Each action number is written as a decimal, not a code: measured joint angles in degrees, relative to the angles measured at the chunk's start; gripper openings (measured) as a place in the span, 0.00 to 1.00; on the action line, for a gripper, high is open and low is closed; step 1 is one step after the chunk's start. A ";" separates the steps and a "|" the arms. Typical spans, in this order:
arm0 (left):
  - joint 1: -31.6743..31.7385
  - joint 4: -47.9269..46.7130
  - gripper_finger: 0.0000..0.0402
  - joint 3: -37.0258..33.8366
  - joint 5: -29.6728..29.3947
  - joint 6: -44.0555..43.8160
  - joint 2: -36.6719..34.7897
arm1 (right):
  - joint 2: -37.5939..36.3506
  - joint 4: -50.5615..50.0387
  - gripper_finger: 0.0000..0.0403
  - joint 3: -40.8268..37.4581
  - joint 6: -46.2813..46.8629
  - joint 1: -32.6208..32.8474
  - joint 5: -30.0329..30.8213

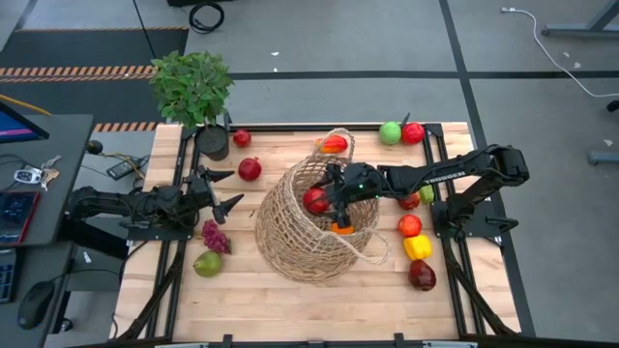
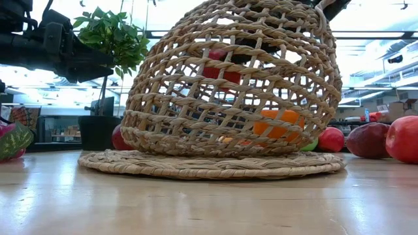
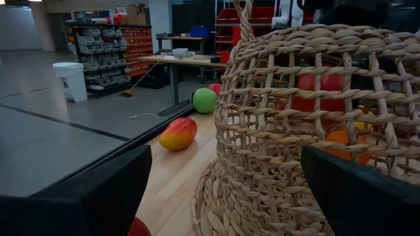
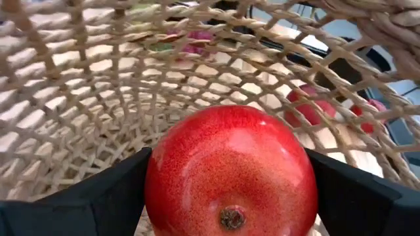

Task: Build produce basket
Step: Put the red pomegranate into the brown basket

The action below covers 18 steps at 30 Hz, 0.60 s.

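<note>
The right gripper reaches inside the wicker basket, jaws pinching a red pomegranate above an orange fruit already in it. Released from this height, it may bounce or roll within. The left gripper waits just beside the basket, jaws spread.

The only lettering is a row of white capitals along the right arm's dark forearm in the high view, which seems to read TROSSEN, though the letters are too small to be sure.
</note>
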 joint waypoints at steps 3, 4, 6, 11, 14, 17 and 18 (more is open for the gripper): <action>0.00 0.00 0.99 0.00 0.00 0.01 0.00 | -0.04 1.17 0.94 0.00 1.36 -0.02 2.07; 0.00 -0.01 0.99 0.00 0.00 -0.01 0.00 | -0.14 1.07 0.94 0.00 2.85 -0.02 2.56; -0.01 0.00 0.99 0.00 0.00 0.01 0.00 | -0.22 1.44 0.94 0.00 5.25 -0.03 2.58; -0.01 0.00 0.99 0.00 0.00 0.01 0.00 | -0.17 0.31 0.94 0.00 9.92 -0.02 2.43; -0.01 0.00 0.99 0.00 0.00 -0.01 0.00 | 1.34 -1.86 0.94 0.02 11.50 -0.16 2.30; -0.01 0.00 0.99 0.00 0.00 0.01 0.00 | 3.90 -4.61 0.94 0.00 11.52 -0.76 -0.46; 0.00 0.00 0.99 0.00 0.00 0.01 0.00 | 4.52 -4.84 0.94 0.00 11.90 -0.89 -1.77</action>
